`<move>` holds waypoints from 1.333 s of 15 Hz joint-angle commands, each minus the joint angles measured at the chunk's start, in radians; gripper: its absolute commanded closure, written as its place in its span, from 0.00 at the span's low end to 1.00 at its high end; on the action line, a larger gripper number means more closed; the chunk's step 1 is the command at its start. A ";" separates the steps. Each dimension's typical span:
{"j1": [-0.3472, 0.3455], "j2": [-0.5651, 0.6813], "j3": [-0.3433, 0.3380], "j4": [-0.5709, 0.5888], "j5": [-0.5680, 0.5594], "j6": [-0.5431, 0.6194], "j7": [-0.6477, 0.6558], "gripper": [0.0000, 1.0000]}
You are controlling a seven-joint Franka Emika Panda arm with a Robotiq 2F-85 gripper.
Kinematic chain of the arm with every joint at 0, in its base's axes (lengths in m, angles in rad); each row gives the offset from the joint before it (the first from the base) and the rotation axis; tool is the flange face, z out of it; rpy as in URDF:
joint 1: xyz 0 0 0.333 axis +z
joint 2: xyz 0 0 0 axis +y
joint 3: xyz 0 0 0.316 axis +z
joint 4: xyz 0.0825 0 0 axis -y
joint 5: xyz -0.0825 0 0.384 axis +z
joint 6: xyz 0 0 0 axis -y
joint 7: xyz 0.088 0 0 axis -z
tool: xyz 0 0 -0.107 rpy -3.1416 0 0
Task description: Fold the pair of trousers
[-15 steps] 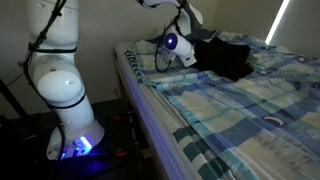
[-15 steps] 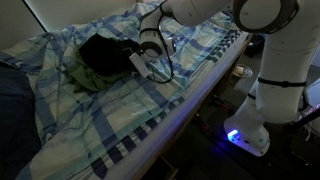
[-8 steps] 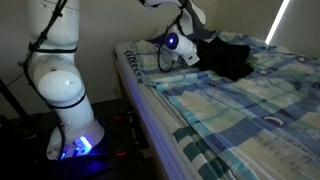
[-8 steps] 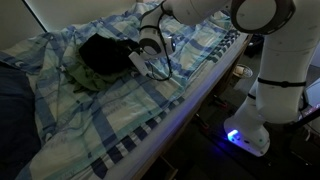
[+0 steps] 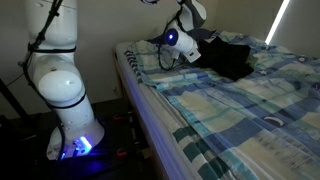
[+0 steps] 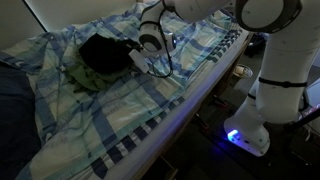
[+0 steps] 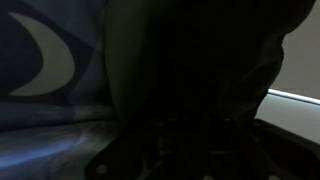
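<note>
The pair of trousers [image 5: 232,58] is a rumpled black heap on the plaid bed, seen in both exterior views [image 6: 100,52]. My gripper [image 5: 202,51] reaches down onto the heap's near edge [image 6: 133,60]. In the wrist view black cloth [image 7: 190,70] fills the middle of the picture right at the jaws, which are lost in the dark. The gripper is shut on the edge of the trousers.
The blue-white-green plaid bedsheet [image 5: 240,115] covers the bed [image 6: 150,105]. A dark blue pillow [image 6: 12,100] lies at one end, with a greenish cloth [image 6: 85,80] beside the trousers. The robot's white base [image 5: 78,140] stands on the floor by the bed edge [image 6: 270,95].
The gripper has gone from open to shut at the trousers' edge, and the wrist has risen slightly.
</note>
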 commanded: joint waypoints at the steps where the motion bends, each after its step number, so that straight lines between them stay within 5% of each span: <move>1: 0.023 -0.122 -0.009 -0.049 0.008 0.115 -0.055 0.97; 9: 0.035 -0.287 0.029 -0.161 -0.036 0.306 -0.037 0.96; 20: 0.097 -0.522 0.028 -0.428 -0.061 0.340 -0.002 0.96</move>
